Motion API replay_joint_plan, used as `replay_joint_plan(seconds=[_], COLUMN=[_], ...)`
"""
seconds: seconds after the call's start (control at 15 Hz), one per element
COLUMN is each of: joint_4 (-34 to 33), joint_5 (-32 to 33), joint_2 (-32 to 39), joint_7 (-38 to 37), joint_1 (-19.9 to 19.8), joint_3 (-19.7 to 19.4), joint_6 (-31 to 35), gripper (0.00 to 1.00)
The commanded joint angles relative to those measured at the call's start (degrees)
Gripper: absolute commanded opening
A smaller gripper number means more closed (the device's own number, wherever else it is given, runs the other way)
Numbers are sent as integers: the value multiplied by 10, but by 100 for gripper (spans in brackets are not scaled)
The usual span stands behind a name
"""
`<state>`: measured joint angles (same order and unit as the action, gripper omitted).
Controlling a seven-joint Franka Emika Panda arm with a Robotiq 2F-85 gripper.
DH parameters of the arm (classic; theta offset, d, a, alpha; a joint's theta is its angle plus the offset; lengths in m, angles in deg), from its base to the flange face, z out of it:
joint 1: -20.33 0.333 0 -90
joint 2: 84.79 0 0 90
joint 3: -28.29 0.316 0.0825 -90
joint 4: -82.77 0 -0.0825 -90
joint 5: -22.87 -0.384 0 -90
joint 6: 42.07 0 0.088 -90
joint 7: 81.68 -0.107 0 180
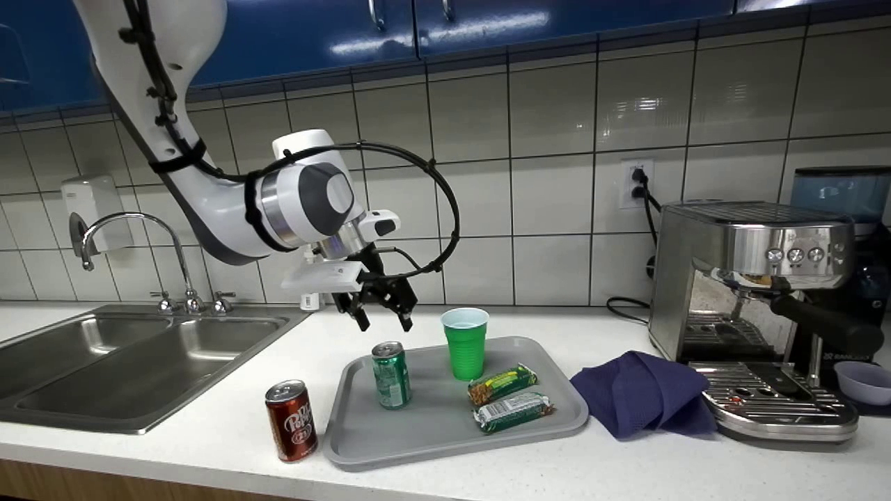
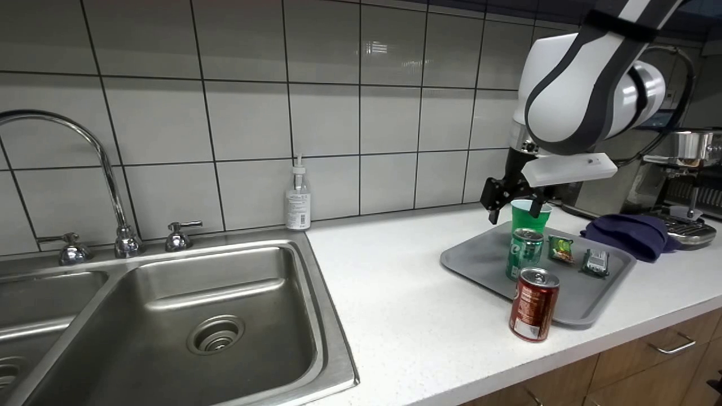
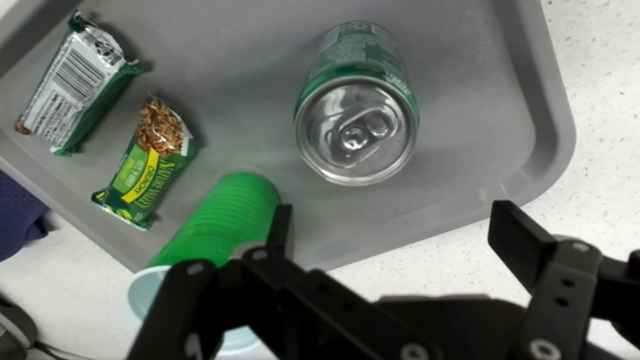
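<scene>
- In an exterior view I've got the gripper [image 1: 384,322] spread wide, its two fingers [image 3: 282,227] well apart; it hangs at 12 o'clock from the green can [image 1: 391,379], near but not touching.
- Green can: upright in the grey tray [image 1: 438,426], toward the tray's 9 o'clock end. On my wrist view it sits between 11 and 12 o'clock from the finger gap, lid toward the camera.
- Green cup [image 1: 466,351]: upright in the tray, 2 o'clock from the can. Wrist view: partly covered by one finger.
- Snack bar [image 1: 502,384]: 3 o'clock from the can, label up. Second bar [image 1: 514,412]: right beside it, barcode showing.
- Red can [image 1: 292,421]: upright on the counter [image 2: 383,316], 8 o'clock from the green can, just outside the tray.
- Blue cloth [image 1: 640,395]: tray's 3 o'clock, coffee machine [image 1: 752,247] past it.
- Sink [image 2: 338,349]: tray's 9 o'clock; pump bottle [image 2: 298,206] at the sink's 1 o'clock.
</scene>
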<state>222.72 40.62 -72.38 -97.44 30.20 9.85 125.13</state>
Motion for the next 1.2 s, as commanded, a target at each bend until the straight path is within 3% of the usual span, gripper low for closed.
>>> replay_joint_plan(seconds=[0.0,0.73,0.8,1.13], joint_4=[13,37,21,28], joint_5=[21,42,17,25], joint_2=[-36,-85,-56,-65], joint_7=[-20,-34,-8,-16], joint_1=[-7,34,24,28], joint_3=[10,-11,-2,-3], joint_6=[-13,-11,0,0], gripper=[100,100,100,100])
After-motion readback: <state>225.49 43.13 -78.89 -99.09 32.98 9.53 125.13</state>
